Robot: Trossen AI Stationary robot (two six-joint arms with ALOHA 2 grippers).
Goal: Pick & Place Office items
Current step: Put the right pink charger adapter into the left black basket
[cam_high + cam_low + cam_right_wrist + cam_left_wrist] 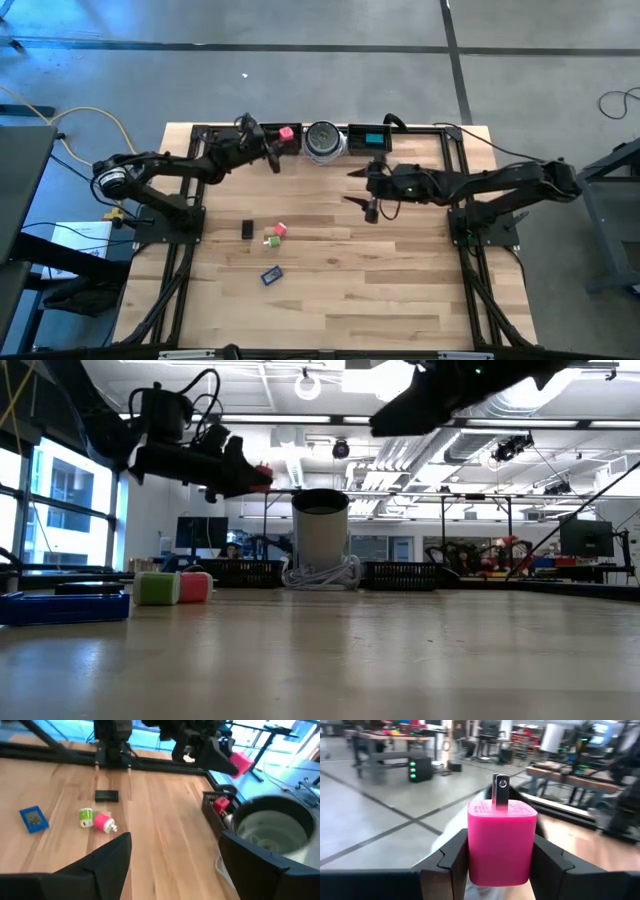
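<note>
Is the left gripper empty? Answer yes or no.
No: in the left wrist view the left gripper is shut on a pink block with a metal prong.

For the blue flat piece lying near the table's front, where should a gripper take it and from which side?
The blue flat piece lies flat on the table, apart from the other items, so probably from straight above. Close the jaws across its two long edges, the narrower span; its low profile offers little to grip from the side.
</note>
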